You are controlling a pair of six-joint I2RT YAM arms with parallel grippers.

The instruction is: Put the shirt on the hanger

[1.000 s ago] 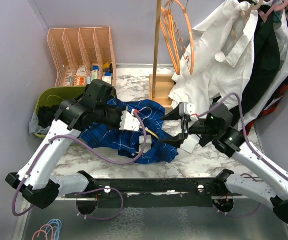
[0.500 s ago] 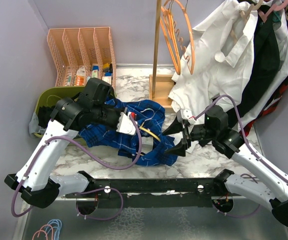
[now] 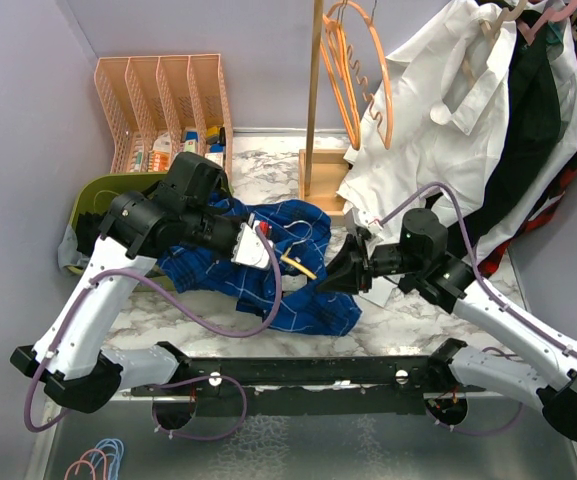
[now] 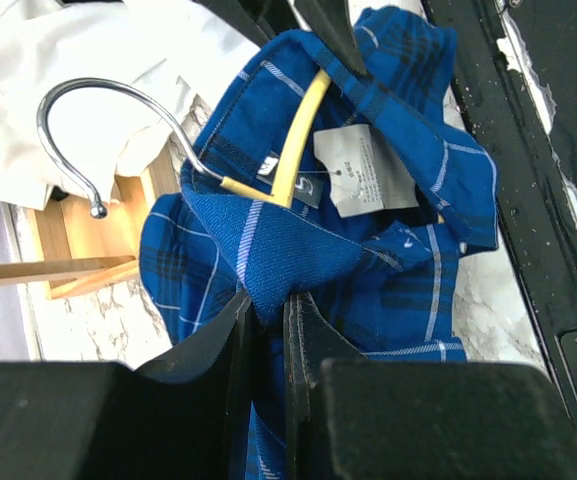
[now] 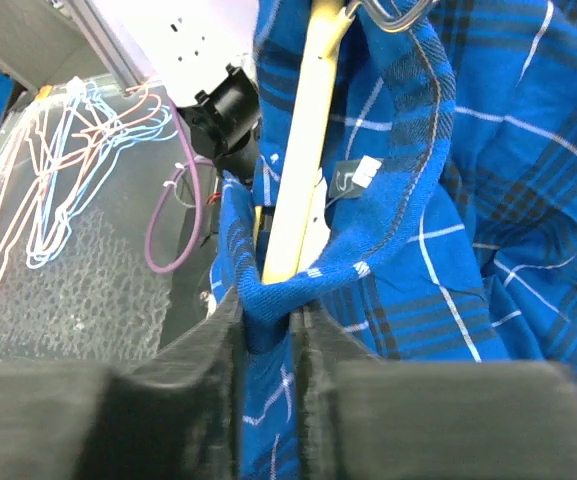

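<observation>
Far left: peach slotted file rack [image 3: 163,95] against the wall, with small bottles and packets [image 3: 183,150] at its base; their labels are too small to read. Just nearer, a green bin [image 3: 90,192] holds dark cloth, with grey fabric spilling over its left rim.

Left gripper [image 4: 268,310]: fingers pressed together, pinching a fold of the shirt [image 3: 268,285] by the collar. The blue plaid shirt is held bunched above the marble table [image 3: 408,320] at centre, between the two arms.

The hanger [image 4: 303,135] is inside the neck opening. One yellow bar runs under the collar, and its metal hook [image 4: 98,125] sticks out toward the far side.

A white paper tag [image 4: 363,170] is inside the collar, print unreadable. The small dark neck label [image 4: 303,187] beside it carries one pale character, S or 5, cannot tell which.

Right gripper [image 5: 266,312]: fingers closed on the shirt's edge right at the end of the yellow bar.

Far centre: wooden stand [image 3: 316,120] with orange hangers [image 3: 360,70]. Right: big white shirt [image 3: 438,130] and black garment [image 3: 533,120] hanging.

Near floor, left: loose thin wire hangers [image 5: 58,170].
</observation>
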